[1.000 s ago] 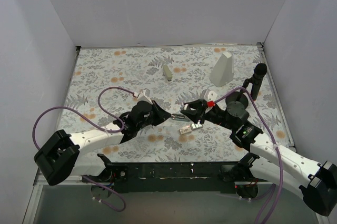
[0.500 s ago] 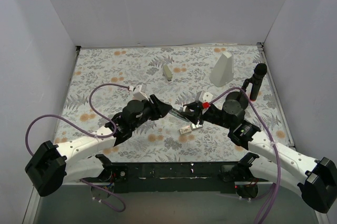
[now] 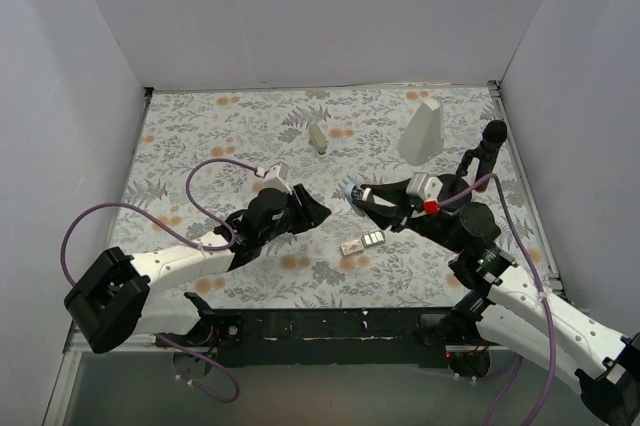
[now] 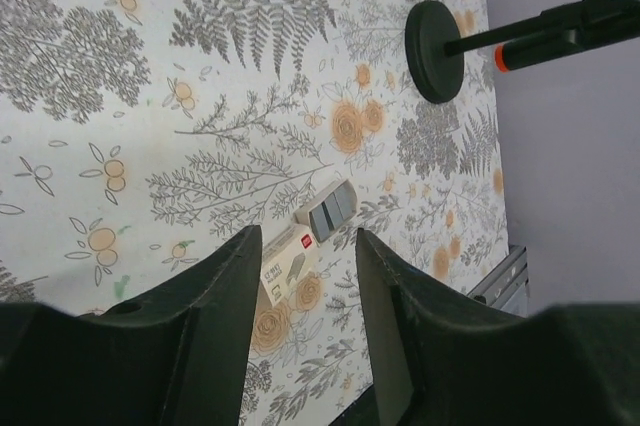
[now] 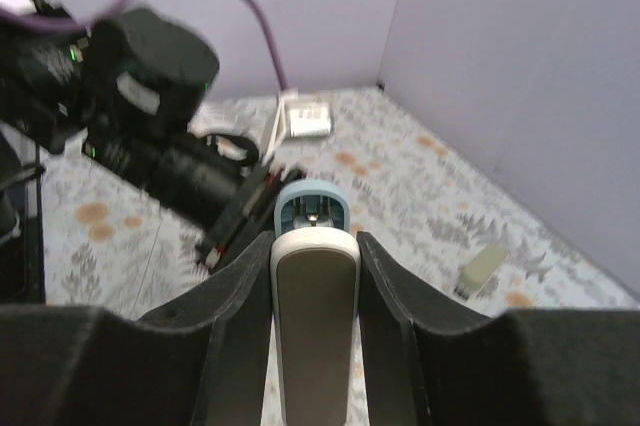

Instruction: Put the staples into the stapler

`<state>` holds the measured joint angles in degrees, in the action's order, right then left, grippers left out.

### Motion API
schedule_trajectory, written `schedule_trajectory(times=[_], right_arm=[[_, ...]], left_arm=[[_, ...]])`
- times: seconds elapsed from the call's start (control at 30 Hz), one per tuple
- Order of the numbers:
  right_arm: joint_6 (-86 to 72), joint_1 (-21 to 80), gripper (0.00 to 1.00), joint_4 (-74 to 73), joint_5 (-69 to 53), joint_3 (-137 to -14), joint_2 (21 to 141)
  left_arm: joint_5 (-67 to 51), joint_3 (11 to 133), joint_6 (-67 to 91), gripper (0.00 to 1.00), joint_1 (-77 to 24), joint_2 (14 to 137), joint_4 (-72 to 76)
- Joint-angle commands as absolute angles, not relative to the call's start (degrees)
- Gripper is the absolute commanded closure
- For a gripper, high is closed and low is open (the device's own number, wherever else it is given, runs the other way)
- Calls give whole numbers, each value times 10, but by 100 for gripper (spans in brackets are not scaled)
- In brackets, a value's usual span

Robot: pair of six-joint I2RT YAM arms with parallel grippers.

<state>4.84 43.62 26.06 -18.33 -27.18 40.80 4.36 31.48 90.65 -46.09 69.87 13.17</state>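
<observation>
My right gripper (image 3: 364, 197) is shut on the light blue stapler (image 3: 353, 191) and holds it above the table, nose pointing left. In the right wrist view the stapler (image 5: 313, 286) sits between the fingers of that gripper (image 5: 313, 246), its blue nose forward. The cream-white staples box (image 3: 362, 242) lies on the table below, its grey tray slid partly out. My left gripper (image 3: 320, 212) is open and empty, just left of the stapler. In the left wrist view the box (image 4: 296, 252) lies just beyond the open left gripper (image 4: 305, 281).
A beige stapler (image 3: 318, 136) lies at the back middle and shows in the right wrist view (image 5: 484, 267). A tall white wedge block (image 3: 423, 131) stands at the back right. A black stand (image 3: 487, 152) rises by the right wall; its round base (image 4: 434, 38) shows in the left wrist view.
My right gripper has lifted the stapler up and back, away from the staples box. My left gripper has opened. The box has stayed in place.
</observation>
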Motion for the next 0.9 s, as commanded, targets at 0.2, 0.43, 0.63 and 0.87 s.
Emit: schedule_trajectory(times=[0.2, 0.43, 0.63, 0.87], right_arm=[[31, 431, 99, 371, -178, -288, 424], [47, 430, 99, 323, -170, -286, 436], [41, 429, 99, 320, -225, -292, 464], [54, 429, 99, 266, -289, -333, 477]], left_arm=[[44, 338, 958, 60, -540, 723, 144], [158, 338, 915, 27, -531, 567, 84], [118, 329, 776, 2, -528, 521, 139], [-18, 311, 485, 2, -523, 426, 149]])
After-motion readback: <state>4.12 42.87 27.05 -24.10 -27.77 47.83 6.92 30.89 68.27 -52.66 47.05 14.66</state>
